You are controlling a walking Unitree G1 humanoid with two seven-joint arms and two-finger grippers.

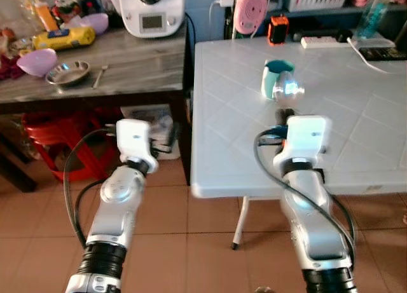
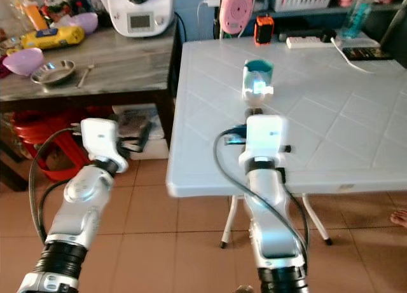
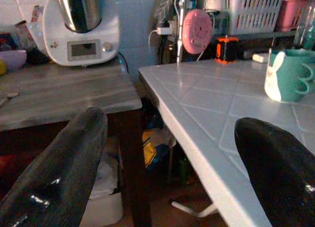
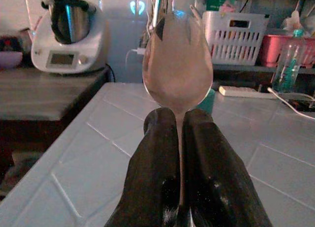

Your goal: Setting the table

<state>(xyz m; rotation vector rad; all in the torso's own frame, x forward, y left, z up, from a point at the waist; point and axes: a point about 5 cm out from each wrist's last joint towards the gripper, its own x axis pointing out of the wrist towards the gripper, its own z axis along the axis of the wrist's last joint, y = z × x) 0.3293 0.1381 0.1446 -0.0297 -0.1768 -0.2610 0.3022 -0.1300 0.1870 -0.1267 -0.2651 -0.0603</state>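
shiny steel spoon (image 4: 177,72), bowl up

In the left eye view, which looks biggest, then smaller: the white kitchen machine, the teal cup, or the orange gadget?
1. white kitchen machine, though partly cropped
2. teal cup
3. orange gadget

The machine and gadget sit farther away, so true sizes are unsure.

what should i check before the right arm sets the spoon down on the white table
1. Grip: right gripper fingers pinched on the spoon handle, bowl pointing up and forward: ok.
2. Gripper over the white table: ok.
3. Mug stands just ahead of the spoon, close in line with it: not ok, steer beside it.
4. Bare tabletop right of the mug for a landing spot: ok.
5. Left gripper open, off the table edge, between the two tables, holding nothing: ok.
6. Height of the spoon above the tabletop: cannot tell.
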